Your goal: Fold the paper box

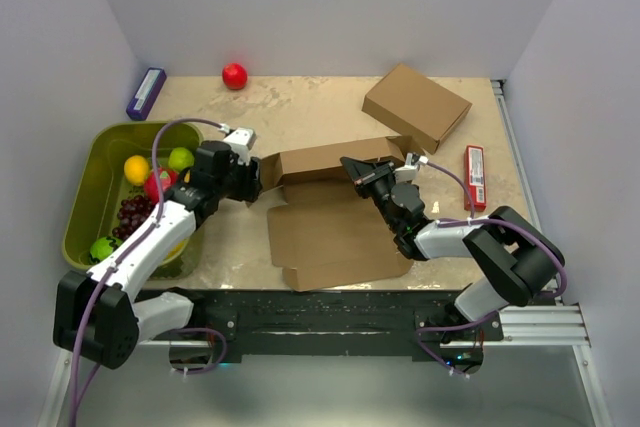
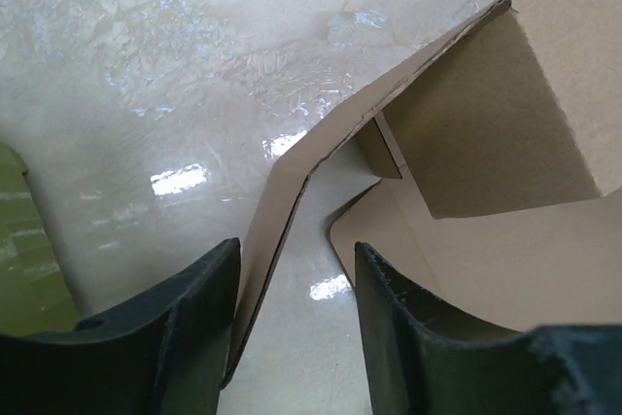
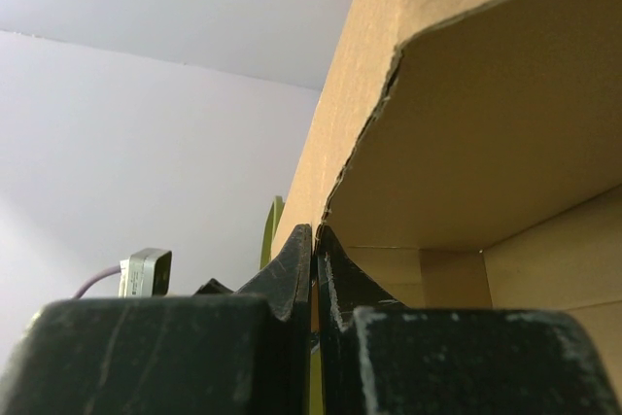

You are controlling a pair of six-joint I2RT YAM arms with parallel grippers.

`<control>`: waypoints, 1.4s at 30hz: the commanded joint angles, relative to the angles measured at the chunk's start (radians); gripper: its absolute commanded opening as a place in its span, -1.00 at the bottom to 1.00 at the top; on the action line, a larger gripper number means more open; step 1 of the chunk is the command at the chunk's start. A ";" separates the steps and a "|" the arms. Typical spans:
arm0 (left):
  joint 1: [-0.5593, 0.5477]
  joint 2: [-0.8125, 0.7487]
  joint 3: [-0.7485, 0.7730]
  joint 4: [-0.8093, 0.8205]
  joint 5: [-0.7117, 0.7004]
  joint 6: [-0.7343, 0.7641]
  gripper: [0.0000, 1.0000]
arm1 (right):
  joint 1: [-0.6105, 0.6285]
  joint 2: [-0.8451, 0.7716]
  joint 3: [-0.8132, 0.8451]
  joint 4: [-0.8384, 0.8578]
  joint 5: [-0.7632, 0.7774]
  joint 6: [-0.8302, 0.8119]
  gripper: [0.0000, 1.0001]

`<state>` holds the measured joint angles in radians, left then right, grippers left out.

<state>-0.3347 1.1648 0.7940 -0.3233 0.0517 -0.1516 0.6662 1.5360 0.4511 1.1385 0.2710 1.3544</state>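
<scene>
Plain brown corrugated paper box (image 1: pixel 330 232), unprinted: left gripper (image 2: pixel 296 258) fingers apart astride its 9 o'clock flap; right gripper (image 3: pixel 313 232) pinches the raised wall.

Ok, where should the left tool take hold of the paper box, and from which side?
Grip the left end flap of the paper box, near its free edge, coming in from the left side. The flap stands upright and thin, edge-on between the fingers of the left tool, which are spread apart. Closing across its two faces should pinch it.

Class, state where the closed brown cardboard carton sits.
Top view: the closed brown cardboard carton sits at the back, right of centre, behind the paper box.
</scene>
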 commanded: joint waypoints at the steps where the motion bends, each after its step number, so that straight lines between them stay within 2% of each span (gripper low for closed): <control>1: 0.005 -0.042 -0.041 0.019 0.051 -0.049 0.14 | -0.007 -0.002 -0.015 -0.023 0.010 -0.024 -1.00; 5: 0.005 -0.037 -0.064 0.017 0.045 -0.045 0.24 | -0.007 0.006 -0.011 -0.023 0.008 -0.028 -1.00; 7: 0.005 -0.030 -0.052 0.003 0.042 -0.037 -0.01 | -0.005 0.012 -0.009 -0.020 0.004 -0.024 -1.00; 8: 0.005 -0.033 -0.049 0.001 0.045 -0.037 -0.28 | -0.005 0.013 -0.008 -0.019 0.004 -0.024 -1.00; 11: 0.005 -0.051 -0.026 0.001 0.059 -0.042 -0.66 | -0.007 0.013 -0.003 -0.023 0.004 -0.028 -1.00; 12: 0.005 -0.054 -0.009 0.000 0.063 -0.045 -0.71 | -0.005 0.016 -0.003 -0.025 0.004 -0.029 -1.00; 21: 0.005 -0.056 0.068 -0.030 0.151 -0.095 -0.84 | -0.007 0.027 -0.003 -0.029 0.011 -0.047 -1.00; 36: 0.000 -0.070 0.021 0.084 0.246 -0.235 -0.86 | -0.001 0.050 -0.014 -0.017 0.017 -0.075 -1.00; 42: -0.021 -0.073 -0.004 0.119 0.241 -0.264 -0.88 | 0.001 0.061 -0.011 -0.014 0.016 -0.078 -1.00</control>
<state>-0.3401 1.1366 0.7818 -0.3859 0.2173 -0.3397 0.6590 1.5673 0.4511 1.1893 0.2817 1.3415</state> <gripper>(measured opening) 0.079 0.015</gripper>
